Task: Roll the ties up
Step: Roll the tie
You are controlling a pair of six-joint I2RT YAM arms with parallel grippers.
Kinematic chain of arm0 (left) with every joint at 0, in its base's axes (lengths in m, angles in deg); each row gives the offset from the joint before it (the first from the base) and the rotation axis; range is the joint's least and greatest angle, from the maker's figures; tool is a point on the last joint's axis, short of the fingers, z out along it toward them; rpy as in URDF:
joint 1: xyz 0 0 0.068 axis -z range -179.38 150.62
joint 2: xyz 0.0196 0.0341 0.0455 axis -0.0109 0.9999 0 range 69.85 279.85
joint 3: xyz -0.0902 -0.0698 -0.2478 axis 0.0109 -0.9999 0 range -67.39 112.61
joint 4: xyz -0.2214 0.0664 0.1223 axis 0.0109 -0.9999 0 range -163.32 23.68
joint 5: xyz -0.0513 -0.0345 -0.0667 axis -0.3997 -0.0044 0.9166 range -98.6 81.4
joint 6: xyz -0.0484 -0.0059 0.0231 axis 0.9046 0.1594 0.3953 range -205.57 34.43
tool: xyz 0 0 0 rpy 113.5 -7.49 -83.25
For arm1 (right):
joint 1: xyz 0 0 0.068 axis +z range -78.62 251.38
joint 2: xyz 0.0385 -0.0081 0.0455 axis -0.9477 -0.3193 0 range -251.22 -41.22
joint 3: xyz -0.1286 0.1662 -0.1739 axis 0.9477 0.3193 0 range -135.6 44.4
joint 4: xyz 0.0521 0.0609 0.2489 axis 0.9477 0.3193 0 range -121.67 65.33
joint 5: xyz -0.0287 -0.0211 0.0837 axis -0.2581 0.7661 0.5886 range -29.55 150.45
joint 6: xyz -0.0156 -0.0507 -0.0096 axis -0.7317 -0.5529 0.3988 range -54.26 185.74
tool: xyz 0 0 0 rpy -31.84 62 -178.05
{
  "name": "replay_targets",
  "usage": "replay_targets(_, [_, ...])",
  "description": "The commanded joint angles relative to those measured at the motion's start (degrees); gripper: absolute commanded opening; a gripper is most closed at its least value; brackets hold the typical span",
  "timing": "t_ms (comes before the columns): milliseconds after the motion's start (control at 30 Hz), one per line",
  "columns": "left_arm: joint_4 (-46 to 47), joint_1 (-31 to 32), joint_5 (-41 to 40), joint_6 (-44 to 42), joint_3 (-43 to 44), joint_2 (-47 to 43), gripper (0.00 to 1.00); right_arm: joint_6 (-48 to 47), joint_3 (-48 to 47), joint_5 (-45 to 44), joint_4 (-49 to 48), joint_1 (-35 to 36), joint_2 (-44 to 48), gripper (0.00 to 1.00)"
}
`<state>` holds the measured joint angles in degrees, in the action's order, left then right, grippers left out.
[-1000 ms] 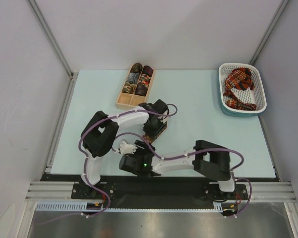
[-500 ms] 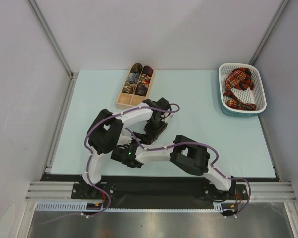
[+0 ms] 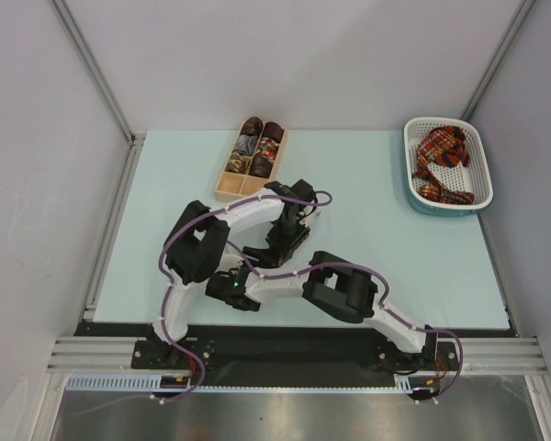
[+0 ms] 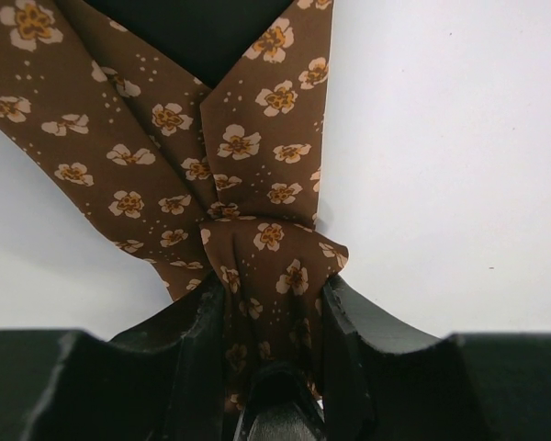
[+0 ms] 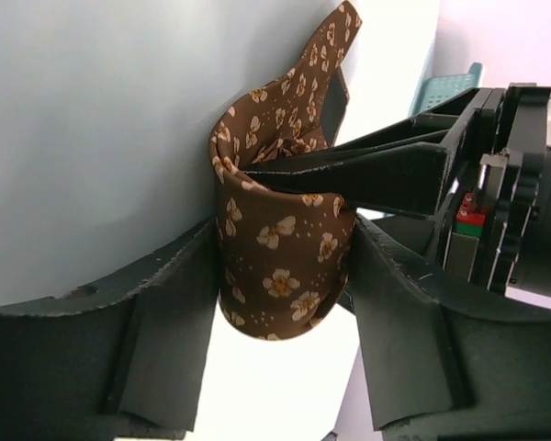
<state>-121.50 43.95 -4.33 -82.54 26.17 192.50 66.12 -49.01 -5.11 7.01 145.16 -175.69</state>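
Note:
A brown tie [image 4: 248, 184] with small gold flowers is clamped between the fingers of my left gripper [image 4: 271, 294]; two bands of it cross just beyond the tips over the pale table. In the right wrist view the same tie [image 5: 280, 266] forms a curled loop between the fingers of my right gripper [image 5: 285, 241], touching both fingers, while the left gripper's fingers [image 5: 367, 175] pinch it from the right. In the top view the left gripper [image 3: 283, 246] and right gripper [image 3: 253, 274] meet at the table's middle and hide most of the tie.
A light wooden divided box [image 3: 228, 195] holding several rolled ties sits at the back centre-left. A white perforated basket [image 3: 483, 165] with red plaid ties [image 3: 441, 152] stands at the back right. Grey walls close in on both sides.
My right arm has folded inward and its wrist has slid left, bringing its fingers around the tie. My left gripper has stayed over the tie, shifting only slightly.

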Motion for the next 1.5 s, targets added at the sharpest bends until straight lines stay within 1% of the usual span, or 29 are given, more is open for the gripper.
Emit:
replay_targets(0, [-6.2, -0.3, 0.9, 0.1, -1.1, 1.9, 0.38, 4.2, 2.4, 13.3, 3.1, -4.3, -7.3, 0.59])
replay_targets(33, [-5.8, -0.3, 0.8, 0.2, -1.4, 1.9, 0.38, 4.1, 2.4, 13.7, 3.1, -4.4, -7.5, 0.55])
replay_targets(133, [-5.3, -0.3, 0.8, 0.3, -2.0, 1.6, 0.37, 4.4, 2.4, 14.2, 2.9, -4.7, -7.8, 0.45])
replay_targets(167, [-5.2, -0.3, 0.7, 0.3, -2.2, 1.5, 0.37, 4.5, 2.4, 14.5, 2.5, -4.8, -7.7, 0.39])
replay_targets(233, [-4.7, -0.3, 0.6, 0.3, -2.7, 1.4, 0.37, 4.2, 2.7, 15.1, 1.5, -4.6, -7.3, 0.35])
replay_targets(367, [-4.0, -0.3, 1.0, 0.2, -2.9, 0.8, 0.40, 3.0, 3.3, 14.9, -0.4, -4.3, -6.4, 0.31])
replay_targets(467, [-3.1, -0.3, 1.8, -0.2, -2.9, -0.4, 0.48, 1.9, 3.4, 14.8, -1.4, -3.9, -5.8, 0.31])
replay_targets(500, [-3.1, -0.2, 2.1, -0.6, -2.9, -0.7, 0.56, 1.8, 3.3, 14.7, -1.6, -3.8, -5.5, 0.31])
replay_targets(567, [-2.9, -0.1, 2.2, -0.8, -2.1, -1.4, 0.63, 0.9, 3.6, 14.8, -2.4, -3.5, -5.3, 0.30])
replay_targets(600, [-3.0, -0.1, 2.3, -1.2, -1.6, -1.9, 0.68, 0.8, 3.6, 14.5, -2.6, -3.2, -5.2, 0.30])
replay_targets(700, [-3.7, -0.1, 1.7, -1.4, 1.2, -2.8, 0.75, -0.2, 3.8, 14.8, -3.8, -2.7, -4.6, 0.30])
replay_targets(767, [-3.4, -0.1, 1.6, -1.3, 3.3, -3.9, 0.78, -0.2, 4.5, 14.7, -4.9, -2.3, -3.9, 0.30])
replay_targets(800, [-2.7, -0.1, 1.4, -1.1, 3.9, -5.6, 0.82, -1.7, 4.8, 14.8, -5.4, -2.2, -3.4, 0.30])
replay_targets(867, [-1.6, -0.2, 1.3, -1.0, 5.1, -7.6, 0.85, -2.6, 5.6, 15.1, -7.0, -2.0, -2.1, 0.30])
replay_targets(1000, [3.0, -1.5, -0.2, 1.2, 4.8, -13.4, 0.98, -6.4, 9.8, 14.8, -11.9, -0.9, 1.0, 0.30])
replay_targets(1033, [4.1, -1.9, -0.8, 1.8, 3.6, -16.5, 1.00, -7.5, 10.5, 14.4, -13.4, -0.9, 1.7, 0.30])
replay_targets(1100, [7.7, -3.5, -1.5, 4.0, 0.3, -19.8, 1.00, -9.1, 12.1, 15.1, -15.4, -0.7, 3.9, 0.29])
replay_targets(1133, [9.1, -4.3, -1.9, 4.9, -1.0, -21.6, 1.00, -9.6, 13.9, 15.5, -17.8, -0.7, 4.8, 0.30])
replay_targets(1167, [10.5, -5.1, -1.9, 5.8, -2.7, -25.4, 1.00, -10.0, 14.5, 16.3, -18.5, -0.9, 5.9, 0.29])
replay_targets(1233, [13.7, -7.9, -1.8, 8.0, -7.2, -28.7, 1.00, -10.2, 16.7, 20.0, -20.6, -1.1, 9.7, 0.29])
replay_targets(1267, [14.9, -9.0, -1.6, 8.9, -9.0, -32.4, 1.00, -10.6, 17.5, 21.6, -21.3, -1.3, 11.1, 0.29])
replay_targets(1300, [17.2, -11.3, -0.9, 10.4, -12.7, -34.0, 1.00, -10.7, 18.2, 23.5, -22.6, -1.4, 14.0, 0.29])
replay_targets(1333, [18.3, -12.6, 0.5, 11.3, -14.4, -36.0, 1.00, -10.6, 19.0, 26.4, -22.9, -2.0, 15.3, 0.29])
replay_targets(1367, [19.5, -15.1, 1.8, 12.8, -16.3, -38.9, 1.00, -10.3, 19.3, 27.9, -23.0, -2.4, 16.4, 0.29])
replay_targets(1400, [21.8, -16.4, 2.6, 13.7, -19.9, -40.6, 1.00, -10.3, 19.7, 31.0, -23.7, -2.8, 18.9, 0.30])
replay_targets(1467, [24.2, -18.6, 5.1, 15.5, -23.7, -43.3, 1.00, -9.4, 20.4, 33.9, -23.9, -4.6, 20.9, 0.30])
